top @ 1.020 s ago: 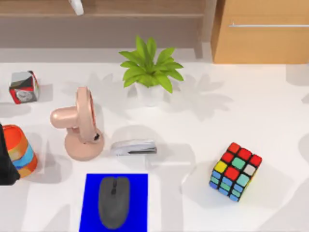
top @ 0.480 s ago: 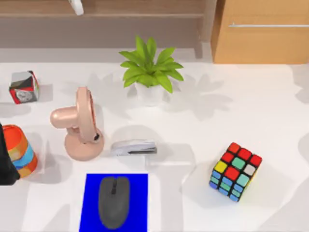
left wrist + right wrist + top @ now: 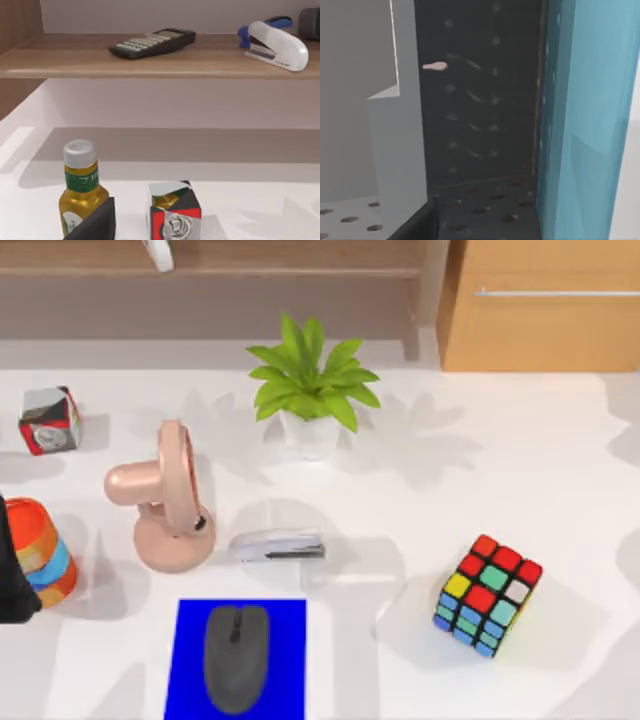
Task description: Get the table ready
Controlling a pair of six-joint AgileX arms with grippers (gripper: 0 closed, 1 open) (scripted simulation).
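Seven objects on the wide white table (image 3: 560, 470), spanning the whole top view from left to right below the far shelf. Far centre: potted plant (image 3: 312, 390). Left of centre: pink fan (image 3: 165, 502), with a stapler (image 3: 278, 545) just to its right. Near centre: blue mat (image 3: 285, 660) bearing a grey mouse (image 3: 236, 657). Right: colour cube (image 3: 487, 594), well apart from the rest. Far left: small clock cube (image 3: 48, 420). Left edge: striped cup (image 3: 42, 550), touching the dark left arm (image 3: 12, 575). Left gripper (image 3: 95, 225) close to a yellow bottle (image 3: 80, 192) in the left wrist view; cannot tell how far open, nor anything held. Right gripper (image 3: 415, 225) off by a blue panel (image 3: 590, 120); opening likewise impossible to tell.
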